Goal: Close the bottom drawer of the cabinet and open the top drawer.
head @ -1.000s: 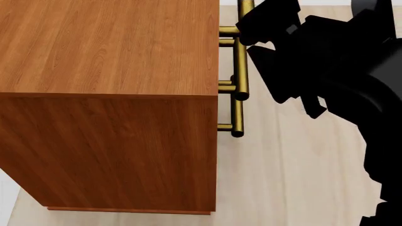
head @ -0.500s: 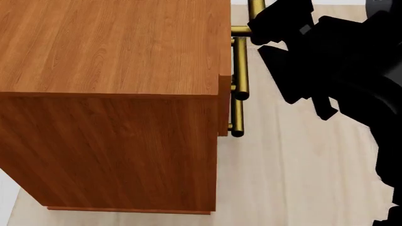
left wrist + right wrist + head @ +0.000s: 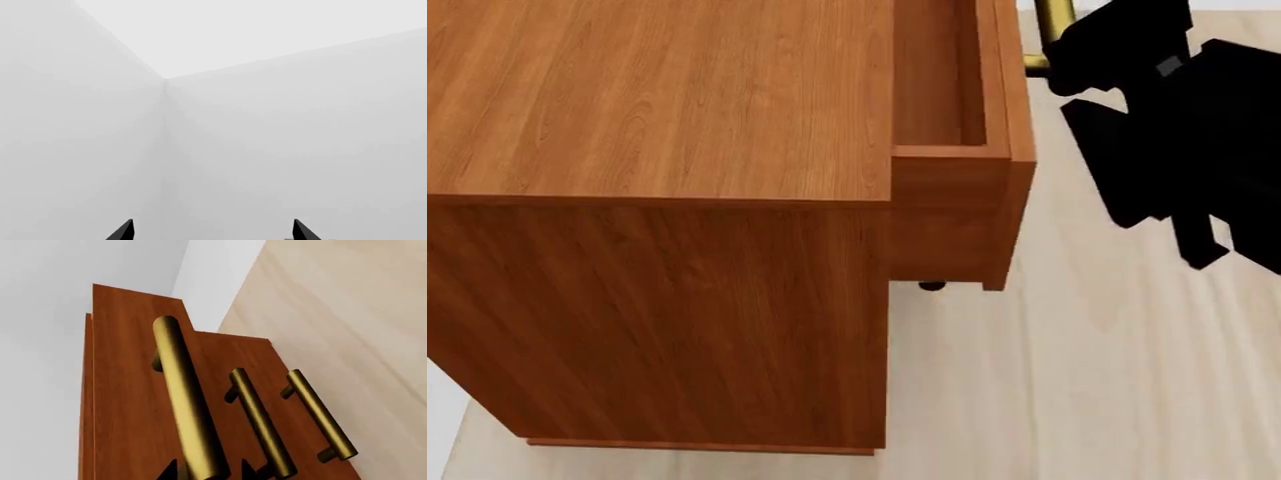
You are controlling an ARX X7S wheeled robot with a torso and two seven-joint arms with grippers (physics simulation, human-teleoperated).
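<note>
Pulling is what my right gripper (image 3: pixel 208 471) is set up for: its two dark fingertips sit on either side of the brass handle (image 3: pixel 185 400) of the top drawer (image 3: pixel 954 130), closed around the bar as far as I can judge from the wrist camera. From the head camera the right arm is the black mass at the right, just beyond the drawer front, and it is plainly the nearer arm. The bar's long axis runs along the drawer face, across my fingers, so the pull has to go straight away from the cabinet (image 3: pixel 654 200), square to that face.

The top drawer stands partly out of the cabinet, its open box visible from above. Under it, only the tip of a lower handle (image 3: pixel 932 286) peeks out, so I judge the two lower drawers sit in, the bottom drawer (image 3: pixel 293 405) included; the right wrist camera shows their handles in a row beyond the one I hold, on fronts that look level with each other.

My left gripper (image 3: pixel 212 232) points at bare white walls, its fingertips spread well apart, holding nothing, out of the head camera's sight.

The cabinet stands on a pale wood floor (image 3: pixel 1068 380), which runs bare past the right arm. White wall (image 3: pixel 67 270) closes the room behind.
</note>
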